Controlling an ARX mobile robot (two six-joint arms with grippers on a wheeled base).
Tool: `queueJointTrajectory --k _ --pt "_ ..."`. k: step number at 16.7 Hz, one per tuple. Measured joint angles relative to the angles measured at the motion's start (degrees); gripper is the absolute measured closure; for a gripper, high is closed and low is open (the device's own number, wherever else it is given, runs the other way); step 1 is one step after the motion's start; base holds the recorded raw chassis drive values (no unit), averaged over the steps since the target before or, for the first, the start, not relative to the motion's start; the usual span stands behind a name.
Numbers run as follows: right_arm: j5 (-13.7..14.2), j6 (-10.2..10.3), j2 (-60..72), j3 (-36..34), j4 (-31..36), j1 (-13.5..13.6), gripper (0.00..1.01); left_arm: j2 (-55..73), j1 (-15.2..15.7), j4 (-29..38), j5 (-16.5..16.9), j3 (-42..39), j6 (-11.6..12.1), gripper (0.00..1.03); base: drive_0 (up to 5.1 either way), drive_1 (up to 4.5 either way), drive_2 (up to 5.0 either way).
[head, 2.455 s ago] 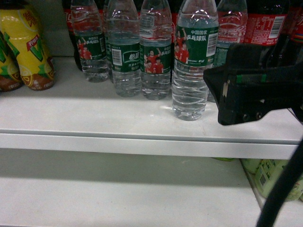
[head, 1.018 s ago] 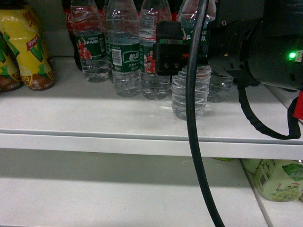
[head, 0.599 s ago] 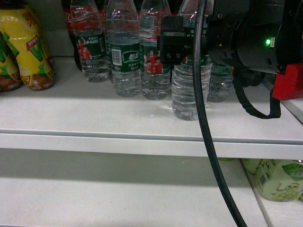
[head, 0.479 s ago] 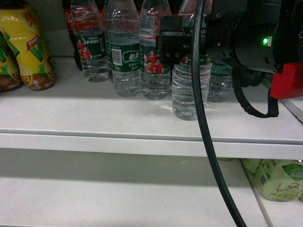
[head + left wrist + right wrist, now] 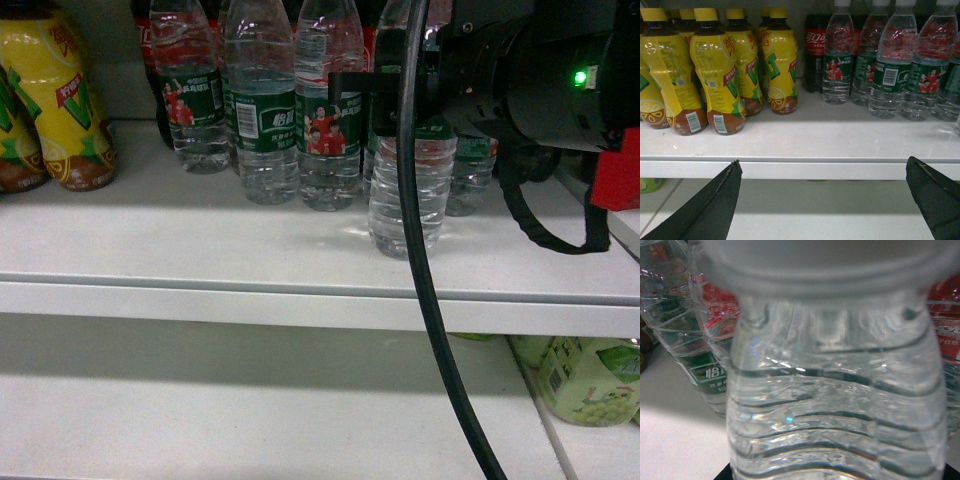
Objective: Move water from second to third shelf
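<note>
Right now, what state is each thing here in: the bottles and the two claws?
Front clear ribbed plastic water bottle with green label: upright on the white shelf, clamped at its label.
Right claw: shut on that bottle.
Left claw: open, empty.
Other clear water bottles: upright, capped, untouched.
Yellow-wrapped drink bottles: upright, capped.
Dark cola bottle with red label: upright.
</note>
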Motion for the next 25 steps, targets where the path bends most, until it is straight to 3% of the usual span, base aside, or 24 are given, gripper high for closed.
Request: queueJointTrajectory --k 7,10,13,18,24,25 --pt "-2.49 0.20 -10.19 -11.06 -0.48 0.07 0.58 0.00 -0.02 0.00 0.00 0.00 -0.02 0.05 0.0 0.00 0.0" --pt "-4.94 0.46 -20.37 -19.71 -4.50 -1.14 0.58 0.00 -0.02 0.00 0.00 0.00 -0.02 0.05 0.0 0.00 0.0" --pt "-6.14 0.07 -34.51 -27.15 -9.97 -4.52 0.58 0.00 -0.02 0.00 0.00 0.00 -0.02 0.05 0.0 0.00 0.0" --pt "-7.15 -0.33 -51.47 -31.54 -20.04 -8.92 0.58 0.00 -0.02 0.00 0.00 0.00 0.00 0.05 0.0 0.00 0.0" --pt "-6.29 -1.60 -69.90 -32.81 -30.53 -14.73 0.58 0.00 -0.02 0.00 0.00 0.00 -0.02 0.05 0.0 0.00 0.0" --pt "-7.26 -1.70 -70.86 -32.81 -31.41 -16.00 0.58 0.00 -0.02 0.00 0.00 0.00 -0.02 0.05 0.0 0.00 0.0"
